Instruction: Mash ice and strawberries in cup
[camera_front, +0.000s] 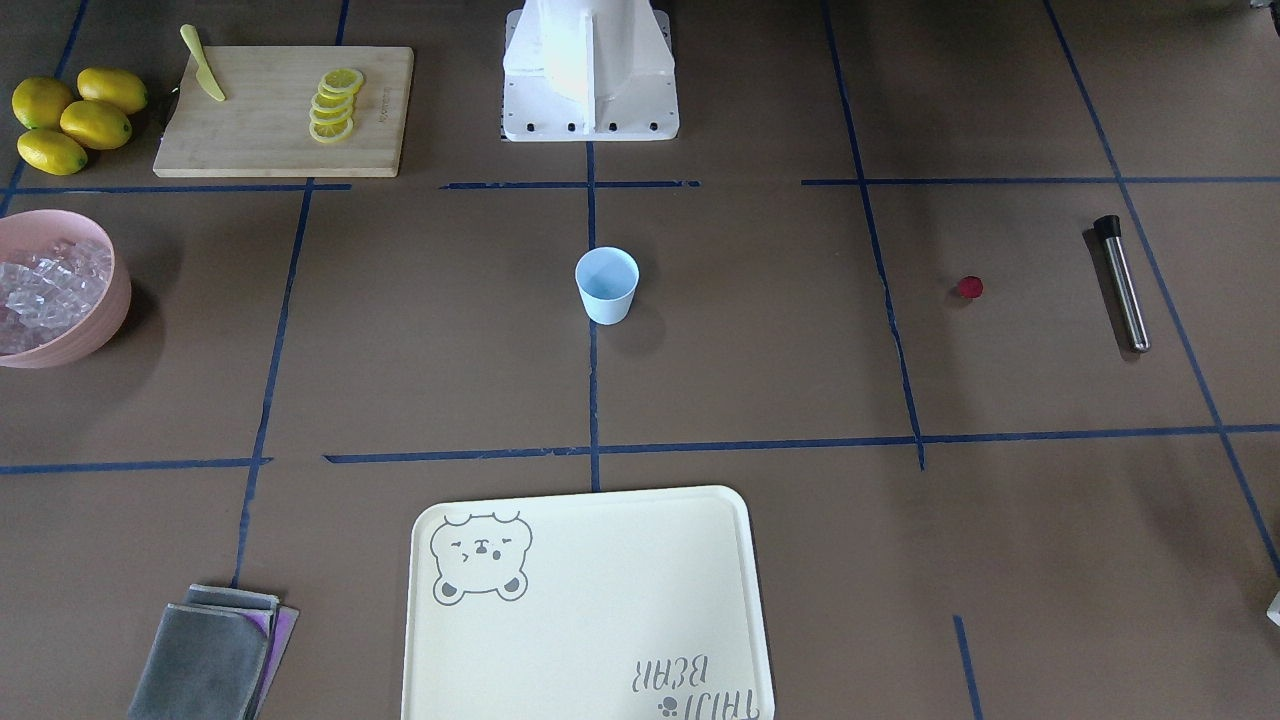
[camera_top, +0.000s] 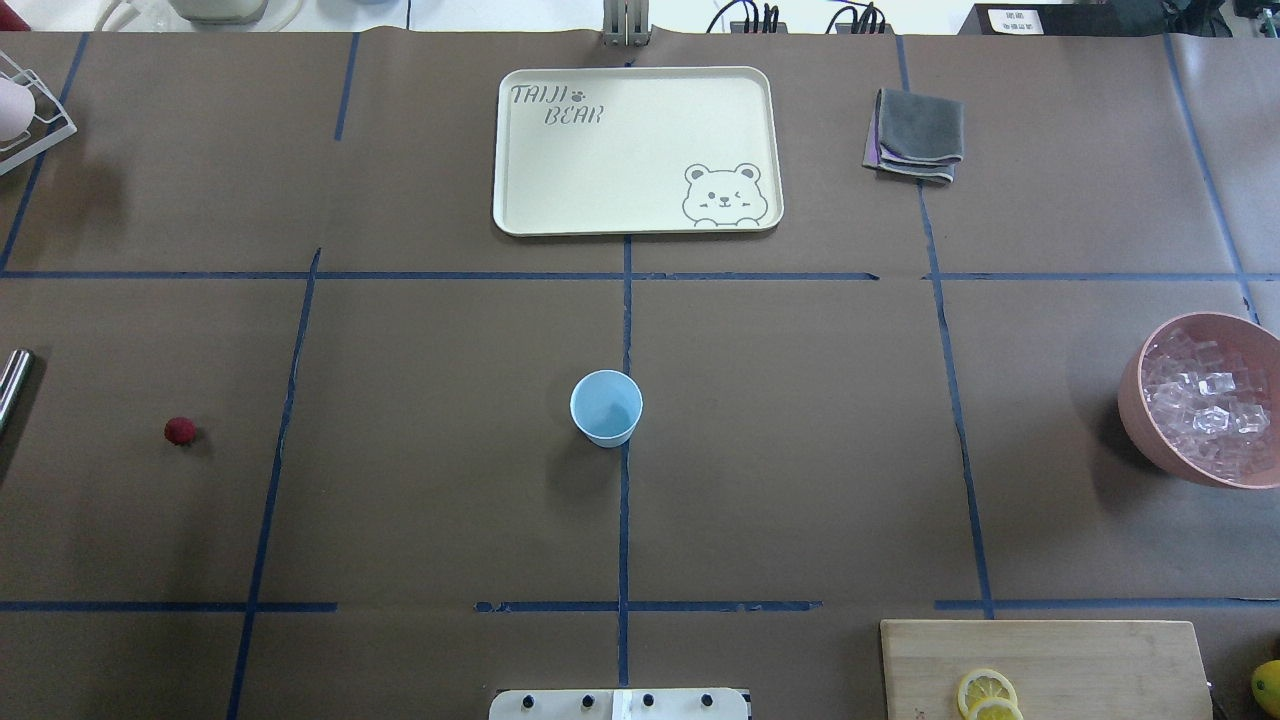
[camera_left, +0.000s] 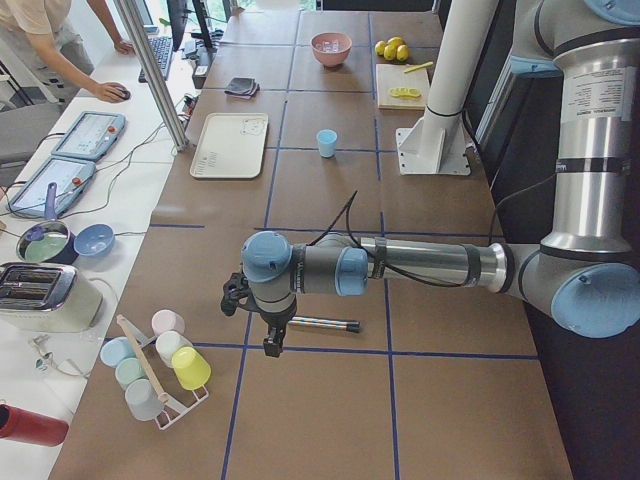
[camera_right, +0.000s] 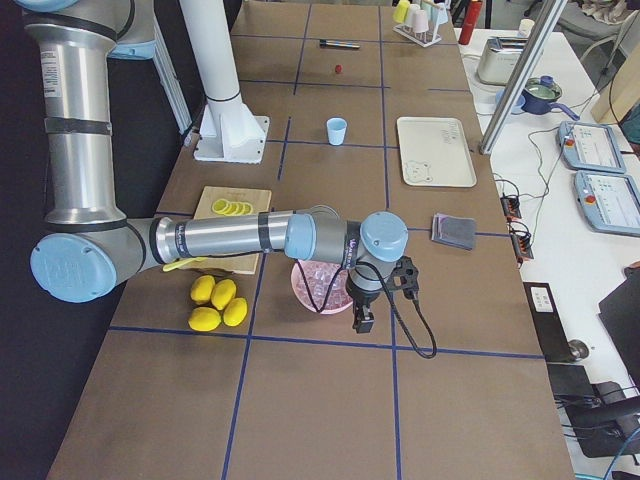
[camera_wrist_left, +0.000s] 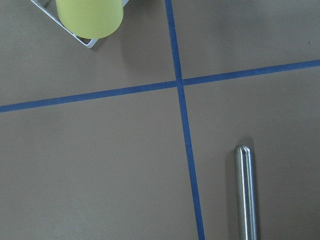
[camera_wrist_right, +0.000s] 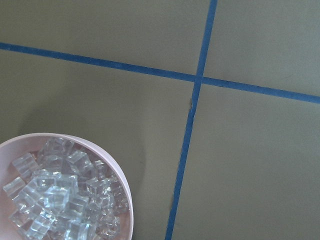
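Left gripper: hangs fingers-down over the table at the robot's left end; it grips nothing, but it is seen only from the side, so I cannot tell how far it is open.
Steel rod: lies flat just beside the left gripper, black cap at one end.
Cup rack: near the left gripper, on the operators' side; a yellow-green cup sits on it.
Strawberry: on the paper past the rod, on the left gripper's inward side, apart from the rod.
Right gripper: hangs fingers-down at the robot's right end; its opening cannot be told either.
Pink bowl: just beside the right gripper, its rim well below the fingers.
Ice: heaped in that bowl.
Lemons: four, near the right gripper, on the robot's side of the bowl.
Cutting board: beyond the lemons, bearing lemon slices and a yellow knife.
Cloth: folded, on the operators' side of the right gripper.
Cup: upright at the table's middle, well apart from both grippers, roughly between them.
Tray: past the cup, toward the operators.
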